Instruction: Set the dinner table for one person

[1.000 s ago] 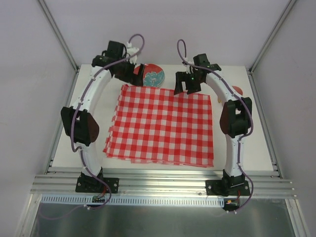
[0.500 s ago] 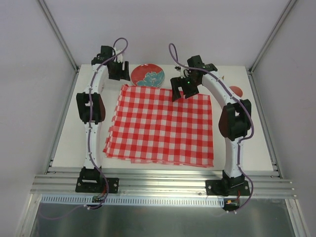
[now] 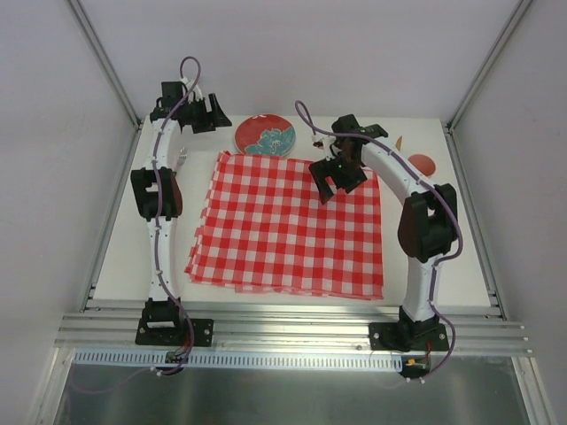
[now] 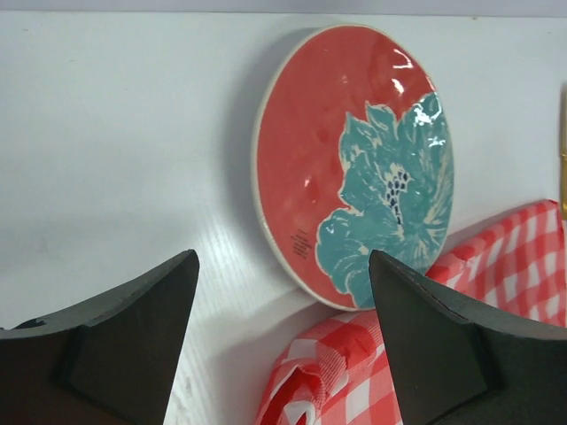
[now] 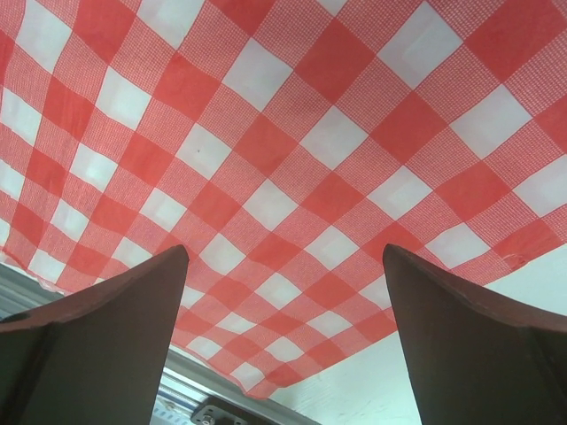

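Observation:
The dinner table (image 3: 124, 257) is a white top with a red-and-white checked cloth (image 3: 292, 221) spread over its middle. A red plate with a teal flower (image 3: 266, 135) lies just behind the cloth's far left corner. My left gripper (image 3: 208, 115) hangs near the far left corner of the table, left of the plate, open and holding nothing. In the left wrist view the plate (image 4: 354, 168) and a rumpled cloth corner (image 4: 416, 345) lie ahead of the left gripper (image 4: 283, 257). My right gripper (image 3: 337, 177) hovers open over the cloth's far edge; beneath the right gripper (image 5: 283, 252) is checked cloth (image 5: 292, 133).
A small red disc (image 3: 423, 163) and a thin orange item (image 3: 399, 142) lie at the far right. A pale utensil-like item (image 3: 182, 158) sits by the left arm. Grey rails (image 3: 292, 332) edge the near side.
My left arm has drawn back from the plate toward the far left corner. My right gripper has swung toward the near side, onto the cloth.

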### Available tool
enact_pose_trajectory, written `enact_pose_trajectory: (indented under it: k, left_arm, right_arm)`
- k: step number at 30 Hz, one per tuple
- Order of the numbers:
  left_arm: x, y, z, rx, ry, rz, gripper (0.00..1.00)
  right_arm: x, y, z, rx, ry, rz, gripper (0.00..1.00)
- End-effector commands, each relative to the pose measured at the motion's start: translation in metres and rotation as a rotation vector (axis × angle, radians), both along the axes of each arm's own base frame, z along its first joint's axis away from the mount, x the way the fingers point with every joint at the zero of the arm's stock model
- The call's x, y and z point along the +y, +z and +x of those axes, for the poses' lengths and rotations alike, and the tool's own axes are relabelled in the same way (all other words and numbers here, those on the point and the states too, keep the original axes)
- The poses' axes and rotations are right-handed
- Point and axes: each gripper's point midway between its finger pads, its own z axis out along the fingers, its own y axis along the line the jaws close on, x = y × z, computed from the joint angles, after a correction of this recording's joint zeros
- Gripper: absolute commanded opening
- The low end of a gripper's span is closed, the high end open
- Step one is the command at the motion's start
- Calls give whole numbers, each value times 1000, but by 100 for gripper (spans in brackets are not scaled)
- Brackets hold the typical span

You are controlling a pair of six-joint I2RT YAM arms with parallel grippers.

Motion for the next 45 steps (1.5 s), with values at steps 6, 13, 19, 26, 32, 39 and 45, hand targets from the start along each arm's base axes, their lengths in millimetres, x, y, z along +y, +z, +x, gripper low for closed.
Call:
enact_pose_trajectory:
  k: [6, 13, 19, 26, 32, 39, 45]
  left_arm:
    - [-33, -13, 3, 29, -85, -222, 79]
    - [-44, -40, 4, 75, -98, -298, 77]
    - [-73, -52, -3, 115, -147, -365, 70]
    - [-110, -66, -22, 203, -203, -425, 51]
    - [-116, -57, -25, 191, -221, -435, 0]
    - [-117, -1, -21, 83, -277, -502, 0]
    - [-117, 33, -23, 47, -298, -544, 0]
  right_arm:
    - [-3, 14, 13, -60, 24, -80, 97]
    - [-9, 19, 12, -70, 13, -113, 97]
    - [-16, 20, 5, -84, 32, -153, 97]
    - [-12, 21, 8, -100, 42, -156, 97]
    - [-11, 19, 12, -108, 45, -156, 97]
    - [-11, 14, 10, -100, 59, -159, 97]
    - [-14, 13, 4, -99, 66, -158, 97]
